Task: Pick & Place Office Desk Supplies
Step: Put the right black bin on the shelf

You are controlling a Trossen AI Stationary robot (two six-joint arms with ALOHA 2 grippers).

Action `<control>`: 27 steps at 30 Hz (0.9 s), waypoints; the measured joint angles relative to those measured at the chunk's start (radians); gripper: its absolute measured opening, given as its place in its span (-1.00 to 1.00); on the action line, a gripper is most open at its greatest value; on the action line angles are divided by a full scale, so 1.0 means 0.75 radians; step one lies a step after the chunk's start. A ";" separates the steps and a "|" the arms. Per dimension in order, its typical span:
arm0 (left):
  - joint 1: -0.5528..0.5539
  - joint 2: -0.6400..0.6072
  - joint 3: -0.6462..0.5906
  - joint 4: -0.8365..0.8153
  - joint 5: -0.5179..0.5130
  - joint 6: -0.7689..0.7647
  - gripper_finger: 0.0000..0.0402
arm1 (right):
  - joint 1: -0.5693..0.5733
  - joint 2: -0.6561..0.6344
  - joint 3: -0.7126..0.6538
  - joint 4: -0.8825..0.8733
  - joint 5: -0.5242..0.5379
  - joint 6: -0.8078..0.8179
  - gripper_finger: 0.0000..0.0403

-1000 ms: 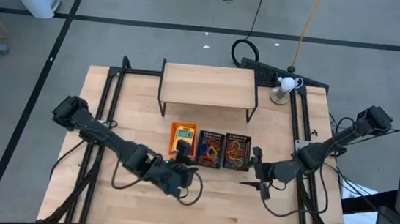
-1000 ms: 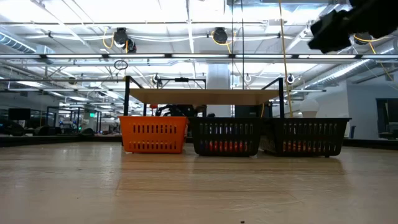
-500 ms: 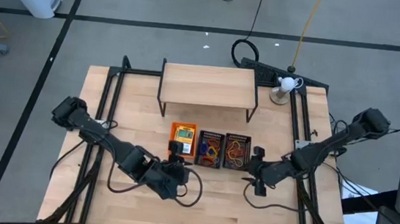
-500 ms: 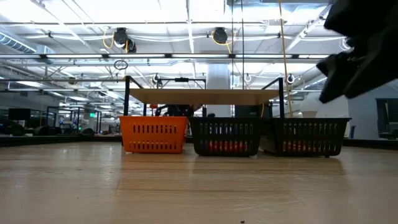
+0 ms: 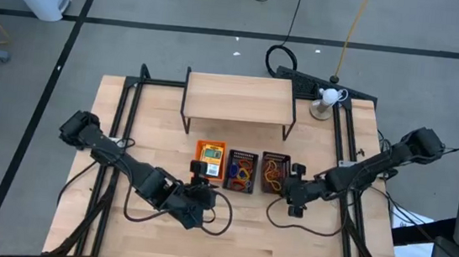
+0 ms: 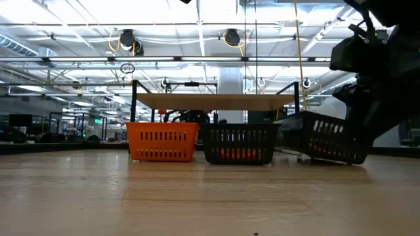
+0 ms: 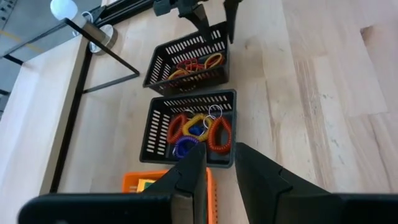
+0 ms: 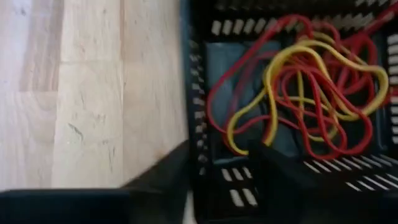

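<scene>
Three small trays stand in a row near the wooden riser: an orange tray (image 5: 209, 154) (image 6: 162, 141) with a yellow-and-green crayon box, a middle black mesh tray (image 5: 241, 172) (image 7: 193, 127) with coloured coil loops, and a right black mesh tray (image 5: 274, 171) (image 6: 328, 137) with red and yellow rubber bands. My right gripper (image 5: 291, 188) (image 8: 217, 168) is part open, still closing on the right tray at its near right corner. My left gripper (image 5: 201, 175) (image 7: 219, 155) is open at the near side of the orange and middle trays; whether it touches them does not show. My right gripper is closing around the right black tray's side wall (image 8: 199, 124), close to the near right corner. One finger is inside the tray and one outside, coming slanting from the table's near right side. The tray sits tilted and turned out of line, one end raised off the table.
The wooden shelf riser (image 5: 238, 96) (image 6: 216, 101) stands just beyond the trays. A white lamp (image 5: 327, 96) sits at the far right corner. Black rails run along both table sides. Bare wood lies near of the trays.
My right gripper has moved toward the table's left and far edge, reached the right black tray and begun closing on its wall. That tray has tipped and turned out of line with the others. My left gripper has barely moved, still near the orange tray.
</scene>
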 joint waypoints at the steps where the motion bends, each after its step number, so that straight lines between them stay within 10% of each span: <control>1: 0.000 0.000 0.000 0.000 0.000 -0.009 -0.56 | -0.006 -0.009 0.000 0.001 0.000 -0.001 -0.32; 5: 0.007 0.000 0.000 0.004 0.000 -0.048 -0.56 | -0.021 -0.045 0.019 -0.006 -0.001 -0.102 -0.91; 27: 0.033 0.000 -0.001 0.004 0.001 -0.256 -0.56 | 0.059 -0.120 0.853 -0.904 0.293 -0.310 -0.99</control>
